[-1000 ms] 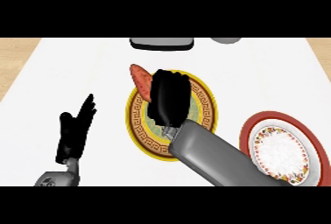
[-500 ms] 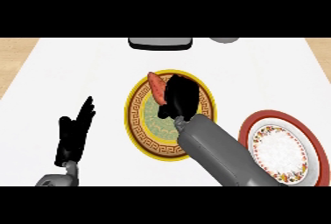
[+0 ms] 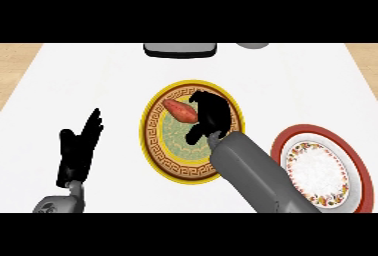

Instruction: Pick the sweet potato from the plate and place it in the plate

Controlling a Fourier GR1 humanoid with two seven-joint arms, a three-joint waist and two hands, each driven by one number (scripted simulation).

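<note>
An orange-red sweet potato (image 3: 179,111) lies tilted over the far-left part of a green plate with a yellow patterned rim (image 3: 164,150) at mid-counter. My right hand (image 3: 209,116) reaches in over this plate from the lower right. Its fingers are open just right of the potato, hiding part of the plate's middle. A second plate with a red rim (image 3: 314,129) and a white flowered centre sits at the right, partly behind my right forearm. My left hand (image 3: 80,150) rests open at the left, fingers pointing up, well apart from both plates.
A dark grey flat object (image 3: 179,49) sits at the counter's far edge, with a lighter grey thing (image 3: 253,45) to its right. White countertop runs between the two plates and around my left hand.
The right hand has drawn back toward me, and the sweet potato has come with it from the plate's far-left rim to over the plate's inside. The left hand stays put.
</note>
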